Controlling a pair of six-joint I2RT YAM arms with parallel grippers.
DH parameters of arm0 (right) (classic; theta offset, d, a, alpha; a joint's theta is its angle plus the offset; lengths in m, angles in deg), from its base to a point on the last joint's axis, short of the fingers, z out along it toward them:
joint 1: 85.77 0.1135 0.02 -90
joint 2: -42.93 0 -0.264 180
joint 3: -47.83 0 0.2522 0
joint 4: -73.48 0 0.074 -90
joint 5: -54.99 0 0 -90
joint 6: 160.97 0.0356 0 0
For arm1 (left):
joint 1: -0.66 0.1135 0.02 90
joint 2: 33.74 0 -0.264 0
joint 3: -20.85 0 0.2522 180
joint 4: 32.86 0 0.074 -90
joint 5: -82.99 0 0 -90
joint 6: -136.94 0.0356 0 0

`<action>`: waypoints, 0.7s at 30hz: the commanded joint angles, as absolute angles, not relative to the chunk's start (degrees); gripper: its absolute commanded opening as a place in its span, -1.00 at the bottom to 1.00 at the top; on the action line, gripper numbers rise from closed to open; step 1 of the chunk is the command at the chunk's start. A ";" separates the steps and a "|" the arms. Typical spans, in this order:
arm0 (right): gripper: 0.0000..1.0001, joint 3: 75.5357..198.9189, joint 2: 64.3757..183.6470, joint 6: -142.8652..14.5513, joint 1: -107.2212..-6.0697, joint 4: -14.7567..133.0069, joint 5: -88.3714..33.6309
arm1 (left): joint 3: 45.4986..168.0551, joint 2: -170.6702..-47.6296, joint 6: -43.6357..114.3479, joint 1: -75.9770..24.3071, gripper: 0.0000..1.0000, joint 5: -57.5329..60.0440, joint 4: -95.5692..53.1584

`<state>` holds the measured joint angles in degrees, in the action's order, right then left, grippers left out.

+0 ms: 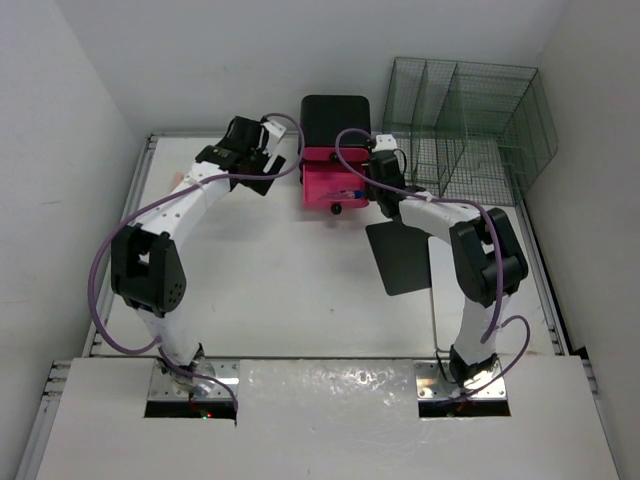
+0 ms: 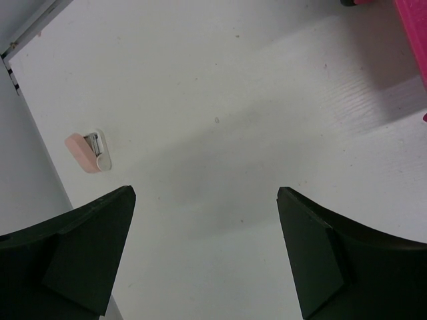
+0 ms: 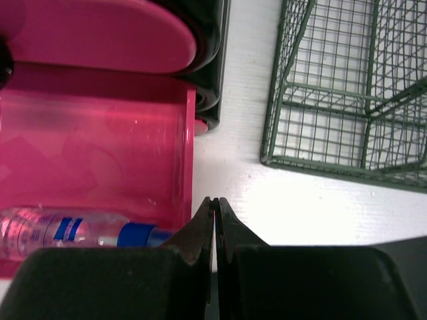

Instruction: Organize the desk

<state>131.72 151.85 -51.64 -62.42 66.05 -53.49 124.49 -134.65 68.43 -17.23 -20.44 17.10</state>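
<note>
The desk (image 1: 290,290) is a wide white tabletop with grey rails. At its back stands a pink drawer box (image 1: 333,178) with a black top; its drawer is pulled out and holds a clear bottle with a blue cap (image 3: 73,230). My right gripper (image 3: 213,200) is shut, its tips just outside the drawer's right wall (image 3: 187,153); nothing shows between the jaws. My left gripper (image 2: 207,193) is open and empty above bare desk, left of the pink box (image 2: 413,33). A small pink and white stapler (image 2: 88,152) lies near the desk's left edge.
A green wire rack (image 1: 465,125) stands at the back right and shows in the right wrist view (image 3: 347,87). A flat black sheet (image 1: 400,255) lies on the desk under the right arm. White walls close in the left, back and right sides.
</note>
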 commanded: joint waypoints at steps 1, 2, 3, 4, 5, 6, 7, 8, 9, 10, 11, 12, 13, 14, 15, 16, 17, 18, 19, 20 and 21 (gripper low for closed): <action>-1.00 130.50 147.70 -51.90 -61.51 66.93 -57.16 | 124.43 -130.78 67.77 -16.39 0.72 -19.23 15.09; -1.00 130.85 147.61 -52.16 -61.60 66.49 -56.90 | 124.34 -130.69 67.77 -16.30 0.72 -18.96 15.09; -1.00 131.11 147.61 -52.25 -61.52 65.88 -56.63 | 124.26 -130.60 67.68 -16.30 0.72 -18.70 15.09; -1.00 131.29 147.61 -52.16 -61.43 65.70 -56.02 | 124.26 -130.51 67.68 -16.30 0.72 -18.52 15.09; -1.00 131.55 147.70 -51.99 -61.34 65.52 -54.97 | 124.26 -130.42 67.68 -16.30 0.73 -18.35 15.09; -1.00 131.64 147.87 -51.99 -60.99 65.35 -54.53 | 124.43 -130.42 67.76 -16.30 0.73 -18.26 15.09; -1.00 131.73 147.96 -51.90 -60.64 65.17 -54.26 | 124.61 -130.42 67.77 -16.30 0.72 -18.26 15.09; -1.00 132.08 147.96 -51.99 -60.37 65.26 -53.91 | 124.78 -130.34 67.85 -16.30 0.72 -18.43 15.17; -1.00 132.26 148.31 -52.16 -59.85 65.17 -53.91 | 125.04 -130.34 67.77 -16.30 0.73 -18.43 15.26; -1.00 132.78 148.40 -52.34 -59.58 65.00 -53.65 | 125.05 -130.25 67.85 -16.21 0.73 -18.26 15.44; -1.00 133.05 148.66 -52.25 -59.32 64.91 -53.38 | 125.05 -130.16 67.77 -16.21 0.73 -18.08 15.61; -1.00 133.31 149.10 -52.16 -59.32 64.82 -53.03 | 124.96 -129.81 67.77 -16.21 0.73 -17.91 15.70; -1.00 133.66 149.28 -51.55 -59.32 64.82 -52.59 | 124.87 -129.63 67.85 -16.30 0.73 -17.73 15.79; -1.00 133.84 149.54 -51.37 -59.32 64.82 -51.81 | 124.78 -129.46 67.85 -16.12 0.73 -17.82 15.79; -1.00 134.01 149.80 -51.02 -59.32 64.64 -51.54 | 124.70 -129.02 67.94 -16.12 0.73 -17.82 15.70; -1.00 134.10 149.89 -50.85 -59.32 64.64 -51.36 | 124.70 -128.76 67.94 -15.95 0.73 -17.82 15.62; -1.00 134.28 149.89 -50.84 -59.23 64.73 -51.27 | 124.61 -128.67 67.94 -15.86 0.73 -17.73 15.62; -1.00 134.37 149.89 -50.84 -59.23 64.64 -51.45 | 124.69 -128.49 67.94 -15.77 0.73 -17.73 15.62; -1.00 134.63 149.98 -51.11 -59.14 64.64 -51.45 | 124.70 -128.40 67.94 -15.68 0.74 -17.64 15.62; -1.00 134.89 150.07 -51.37 -59.05 64.56 -51.62 | 124.52 -128.40 68.03 -15.60 0.73 -17.55 15.62; -1.00 135.15 149.98 -51.98 -59.05 64.29 -52.06 | 124.52 -128.31 68.12 -15.60 0.73 -17.55 15.62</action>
<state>132.14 150.19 -51.53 -59.27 63.64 -52.27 124.49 -131.46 68.45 -16.57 -18.29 17.10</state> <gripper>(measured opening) 0.002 0.867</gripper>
